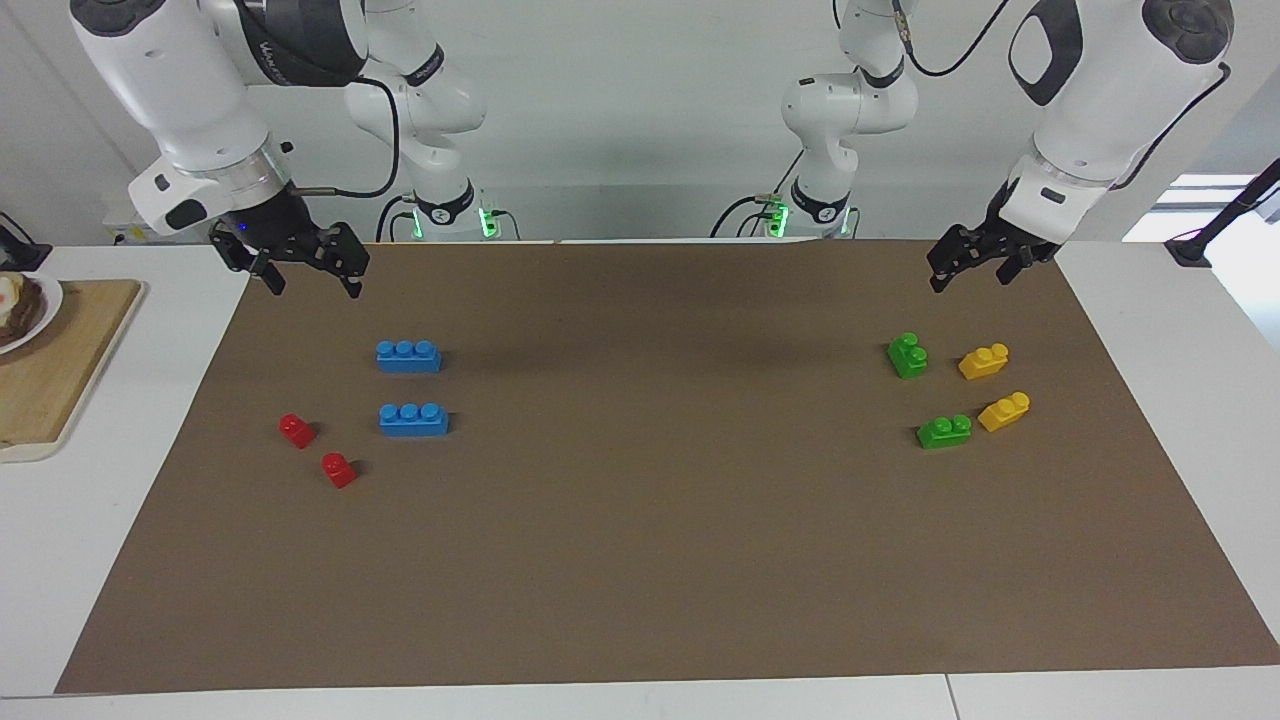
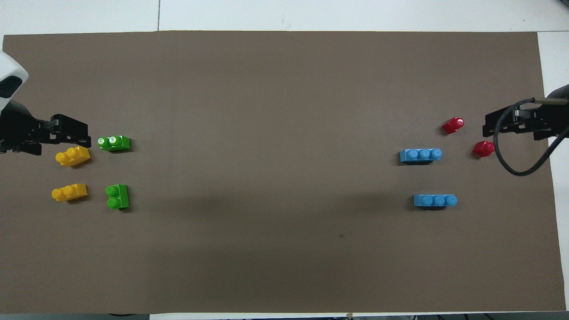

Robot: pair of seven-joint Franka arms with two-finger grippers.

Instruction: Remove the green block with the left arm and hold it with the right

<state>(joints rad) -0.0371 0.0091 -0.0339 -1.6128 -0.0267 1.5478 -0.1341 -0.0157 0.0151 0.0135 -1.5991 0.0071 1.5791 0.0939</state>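
Observation:
Two alike green blocks lie on the brown mat (image 1: 640,560) toward the left arm's end. One green block (image 1: 908,355) (image 2: 118,196) is nearer to the robots. The other green block (image 1: 944,431) (image 2: 114,142) is farther from them. Neither is attached to anything, and I cannot tell which one the task means. My left gripper (image 1: 968,278) (image 2: 75,130) is open and empty, raised over the left arm's end of the mat, apart from both blocks. My right gripper (image 1: 312,283) (image 2: 491,126) is open and empty, raised over the right arm's end of the mat.
Two yellow bricks (image 1: 984,361) (image 1: 1005,411) lie beside the green ones. Two blue three-stud bricks (image 1: 408,356) (image 1: 413,419) and two small red bricks (image 1: 297,430) (image 1: 338,469) lie toward the right arm's end. A wooden board (image 1: 60,380) with a plate (image 1: 45,305) sits off the mat there.

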